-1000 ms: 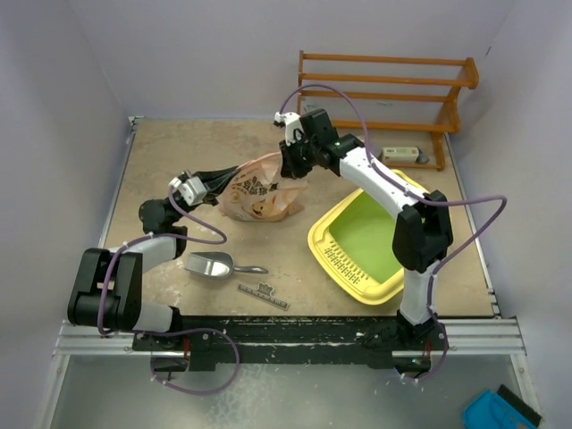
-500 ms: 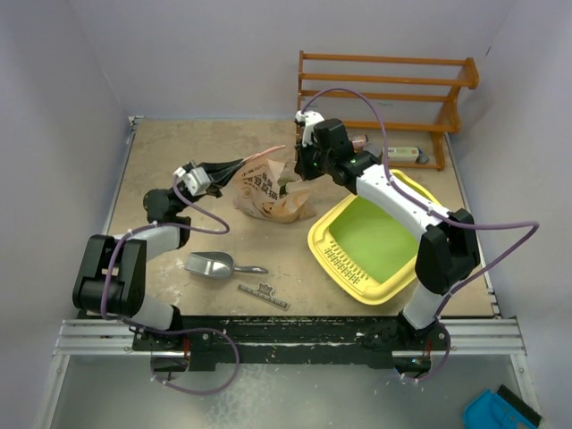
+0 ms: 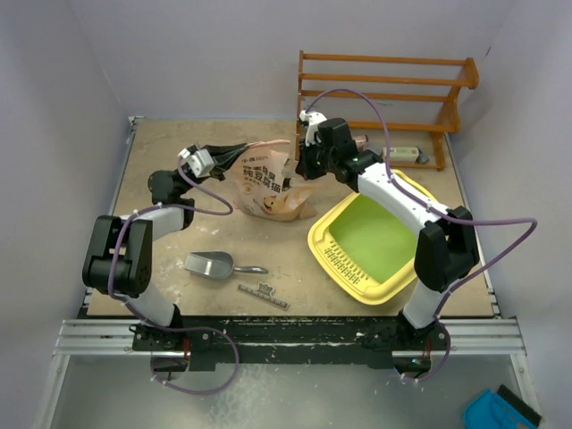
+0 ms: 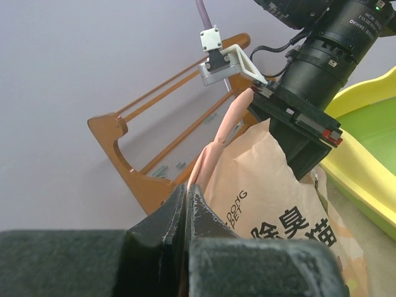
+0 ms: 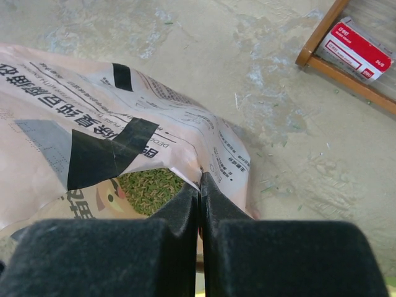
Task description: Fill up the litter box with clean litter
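Your left gripper (image 4: 187, 197) is clamped on the pinkish top edge of the tan printed paper bag (image 3: 266, 189), and your right gripper (image 5: 200, 183) pinches the opposite lip, so the bag is held between them. The large yellow plastic litter box (image 3: 319, 243) with its green floor sits just right of the bag, and the right arm crosses its far rim. In front lie a silver metal scoop (image 3: 210, 264) and a small dark flat strip (image 3: 263, 295), both well apart from the bag; an orange wooden rack (image 3: 384, 89) stands behind.

Only the right wrist view looks into the bag's mouth, where the pale green granules of clean litter (image 5: 150, 189) show. It also catches a red-and-white carton (image 5: 359, 48) by the rack, its print too small to read. The left wrist view gives the bag's lettering: "DONG PET" above large Chinese characters.
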You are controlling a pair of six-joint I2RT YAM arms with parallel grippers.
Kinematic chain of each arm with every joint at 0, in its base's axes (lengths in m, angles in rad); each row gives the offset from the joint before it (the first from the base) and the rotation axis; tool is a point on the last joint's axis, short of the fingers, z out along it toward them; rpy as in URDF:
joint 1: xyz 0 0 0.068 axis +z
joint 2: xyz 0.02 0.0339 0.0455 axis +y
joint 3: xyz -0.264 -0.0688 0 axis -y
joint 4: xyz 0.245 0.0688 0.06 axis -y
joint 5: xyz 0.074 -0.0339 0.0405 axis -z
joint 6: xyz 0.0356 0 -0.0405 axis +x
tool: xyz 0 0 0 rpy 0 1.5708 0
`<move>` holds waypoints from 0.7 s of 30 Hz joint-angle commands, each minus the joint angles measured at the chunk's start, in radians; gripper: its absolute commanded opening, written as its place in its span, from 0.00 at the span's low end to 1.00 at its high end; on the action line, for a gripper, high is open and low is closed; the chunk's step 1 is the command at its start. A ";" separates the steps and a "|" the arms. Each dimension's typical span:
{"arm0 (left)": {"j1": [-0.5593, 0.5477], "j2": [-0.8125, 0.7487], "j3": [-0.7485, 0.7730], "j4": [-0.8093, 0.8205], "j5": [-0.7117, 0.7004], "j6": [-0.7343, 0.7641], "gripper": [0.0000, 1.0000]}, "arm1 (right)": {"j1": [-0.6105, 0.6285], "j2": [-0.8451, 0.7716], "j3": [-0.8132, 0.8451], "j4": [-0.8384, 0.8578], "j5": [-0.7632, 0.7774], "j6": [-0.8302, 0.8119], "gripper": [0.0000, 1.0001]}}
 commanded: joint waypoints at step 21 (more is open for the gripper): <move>0.046 -0.330 -0.140 -0.411 -0.252 0.051 0.54 | -0.015 -0.186 0.016 -0.085 -0.038 -0.078 0.40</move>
